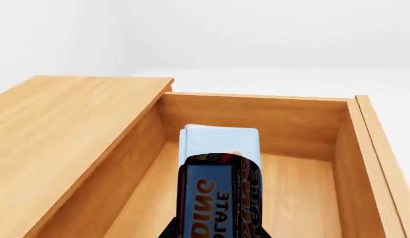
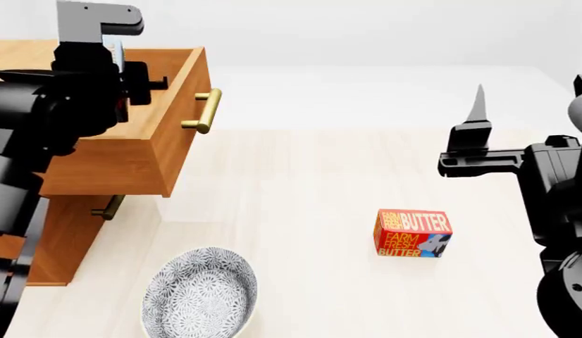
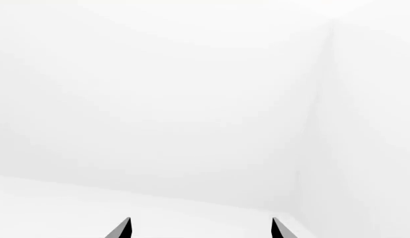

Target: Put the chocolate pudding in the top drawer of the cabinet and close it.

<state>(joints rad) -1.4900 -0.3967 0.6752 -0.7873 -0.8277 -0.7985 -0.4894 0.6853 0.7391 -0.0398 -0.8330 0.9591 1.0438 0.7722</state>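
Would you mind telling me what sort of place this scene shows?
Probably a simulated tabletop test scene, not a real room: blank white walls, a pale table bearing only a wooden cabinet, a patterned bowl and a butter box.

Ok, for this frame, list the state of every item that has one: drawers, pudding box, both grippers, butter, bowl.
top drawer: pulled open, empty inside.
lower drawer: shut.
chocolate pudding: held over the open drawer, not yet released.
left gripper: shut on the pudding.
right gripper: open, fingers apart, holding nothing.
butter box: lying on the table, untouched.
bowl: upright, empty.
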